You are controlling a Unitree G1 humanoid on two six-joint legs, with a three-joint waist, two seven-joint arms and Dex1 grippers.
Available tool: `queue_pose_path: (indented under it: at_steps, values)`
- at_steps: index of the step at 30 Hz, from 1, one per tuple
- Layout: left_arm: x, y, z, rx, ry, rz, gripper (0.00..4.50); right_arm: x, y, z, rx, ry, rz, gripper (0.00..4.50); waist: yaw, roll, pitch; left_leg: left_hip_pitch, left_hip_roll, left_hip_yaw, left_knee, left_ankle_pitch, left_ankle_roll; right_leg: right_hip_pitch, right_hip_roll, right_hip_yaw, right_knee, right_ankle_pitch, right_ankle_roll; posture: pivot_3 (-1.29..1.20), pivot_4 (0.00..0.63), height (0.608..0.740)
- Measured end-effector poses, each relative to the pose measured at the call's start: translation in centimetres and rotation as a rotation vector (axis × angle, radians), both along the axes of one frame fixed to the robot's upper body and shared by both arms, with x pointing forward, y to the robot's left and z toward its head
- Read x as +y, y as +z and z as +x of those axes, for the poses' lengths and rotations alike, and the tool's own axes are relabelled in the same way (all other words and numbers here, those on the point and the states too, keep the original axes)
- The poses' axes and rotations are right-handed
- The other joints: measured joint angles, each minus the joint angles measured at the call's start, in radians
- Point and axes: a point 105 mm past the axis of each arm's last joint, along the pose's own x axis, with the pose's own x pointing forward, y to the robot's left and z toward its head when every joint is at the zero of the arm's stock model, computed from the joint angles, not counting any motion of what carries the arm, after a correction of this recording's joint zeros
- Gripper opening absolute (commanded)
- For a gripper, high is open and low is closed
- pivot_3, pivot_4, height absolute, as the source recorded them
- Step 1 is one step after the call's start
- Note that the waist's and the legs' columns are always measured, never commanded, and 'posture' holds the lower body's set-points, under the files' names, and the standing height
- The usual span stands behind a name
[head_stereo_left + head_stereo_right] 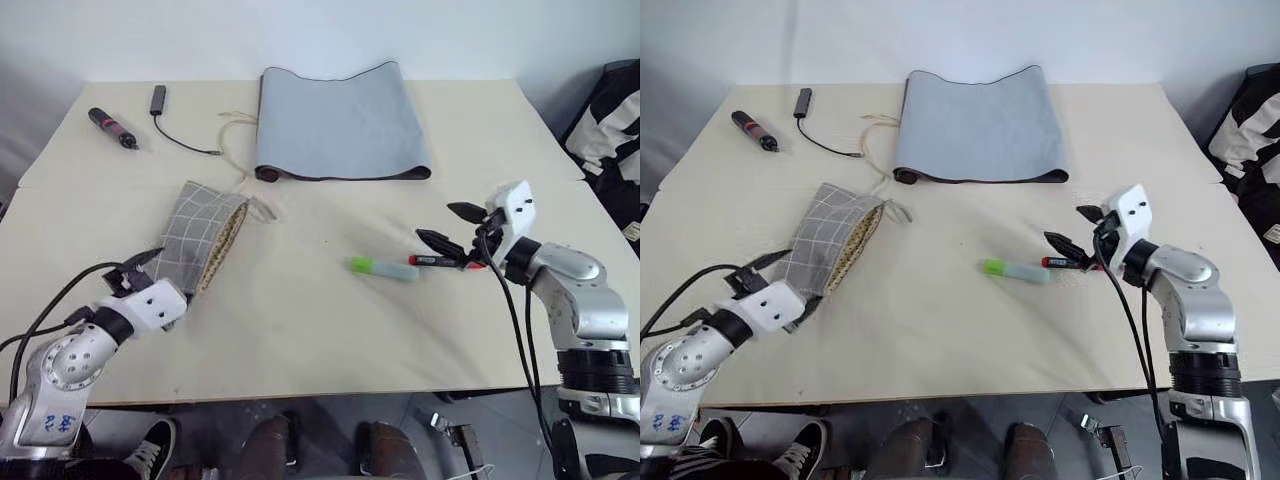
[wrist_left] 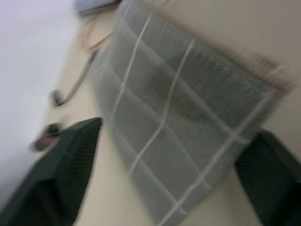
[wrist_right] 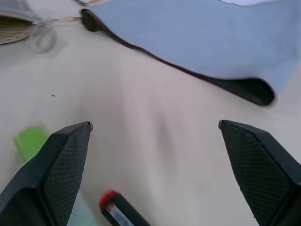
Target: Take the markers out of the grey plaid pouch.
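Observation:
The grey plaid pouch [image 1: 200, 235] lies on the table [image 1: 300, 330] at the left, its tan-lined mouth turned toward the middle. My left gripper [image 1: 140, 268] is at the pouch's near end, open, with its fingers [image 2: 70, 155] spread on either side of the fabric [image 2: 188, 94]. The two markers lie loose on the table right of centre: a light-green highlighter [image 1: 383, 267] and a slim red marker [image 1: 440, 261]. My right gripper [image 1: 447, 225] hovers open just above the red marker's [image 3: 117, 212] end. Nothing is between its fingers [image 3: 61, 155]. The highlighter's green cap [image 3: 29, 141] is on its end.
A large plain grey mat [image 1: 340, 125], partly rolled, lies at the back centre. A dark pen-like tool with a red band [image 1: 112, 127] and a black cable with a small plug [image 1: 158, 98] lie at the back left. A striped object [image 1: 610, 120] stands off the table's right edge.

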Motion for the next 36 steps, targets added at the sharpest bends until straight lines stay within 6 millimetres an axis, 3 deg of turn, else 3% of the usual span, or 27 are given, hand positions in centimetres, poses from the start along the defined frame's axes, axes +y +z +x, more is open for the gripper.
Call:
queue_pose_path:
  at_steps: [4, 10, 14, 19, 23, 25, 29, 36]
  values:
    - [-0.8, -1.1, -1.9, 0.110, -0.066, -0.120, 4.48, -0.7, -0.7, -0.3, 0.025, -0.024, 0.018, 4.50, -0.001, 0.000, 0.000, 0.000, 0.001, 0.002, 0.001, 0.000, 0.000, 0.000, 0.000, 0.001, -0.002, 0.000, -0.001, 0.00, 0.150, 0.740]
    - [-1.3, 0.5, -4.3, 0.150, -0.108, -0.424, 4.48, -2.4, -0.9, -0.7, 0.021, -0.102, 0.010, 4.50, 0.000, 0.000, 0.000, 0.001, 0.003, 0.002, 0.002, 0.000, 0.000, 0.000, -0.001, 0.002, -0.003, 0.001, -0.002, 0.00, 0.150, 0.740]
    - [0.8, 0.7, -5.6, 0.161, -0.037, -0.557, 4.48, -3.4, -1.4, -1.2, 0.026, -0.147, 0.016, 4.50, 0.001, 0.000, 0.000, 0.001, 0.004, 0.002, 0.002, 0.000, 0.000, 0.000, 0.000, 0.002, -0.004, 0.001, -0.002, 0.00, 0.150, 0.740]
    - [4.9, 1.9, -6.0, 0.073, 0.139, -0.806, 4.48, -4.0, -2.0, -2.2, 0.012, -0.171, 0.024, 4.50, 0.004, 0.000, 0.000, 0.001, 0.004, 0.002, 0.004, -0.001, 0.001, 0.000, 0.000, 0.003, -0.003, 0.001, -0.002, 0.00, 0.150, 0.740]
    - [7.2, 1.9, -6.3, 0.022, 0.239, -0.854, 4.48, -5.2, -2.4, -3.8, -0.022, -0.189, 0.059, 4.50, 0.006, 0.000, -0.001, 0.001, 0.004, 0.003, 0.006, -0.002, 0.001, 0.001, 0.001, 0.003, -0.004, 0.001, -0.002, 0.00, 0.150, 0.740]
    - [7.9, 1.3, -6.5, 0.022, 0.280, -0.868, 4.48, -4.8, -3.2, -5.2, -0.003, -0.133, 0.066, 4.50, 0.006, -0.001, -0.001, 0.001, 0.005, 0.003, 0.006, -0.003, 0.001, 0.001, 0.001, 0.004, -0.004, 0.001, -0.002, 0.00, 0.150, 0.740]
    - [8.5, 0.8, -6.8, 0.012, 0.313, -0.872, 4.48, -4.7, -4.9, -7.3, 0.046, -0.058, 0.083, 4.50, 0.005, -0.001, -0.001, 0.001, 0.005, 0.004, 0.006, -0.004, 0.002, 0.001, 0.001, 0.006, -0.005, 0.001, -0.002, 0.00, 0.150, 0.740]
    - [9.6, -0.4, -7.7, 0.032, 0.343, -0.863, 4.48, -6.2, -5.6, -9.6, 0.052, -0.036, 0.058, 4.50, 0.004, -0.002, -0.002, 0.001, 0.010, 0.006, 0.005, -0.009, 0.005, 0.000, 0.003, 0.014, -0.010, 0.003, -0.006, 0.00, 0.150, 0.740]
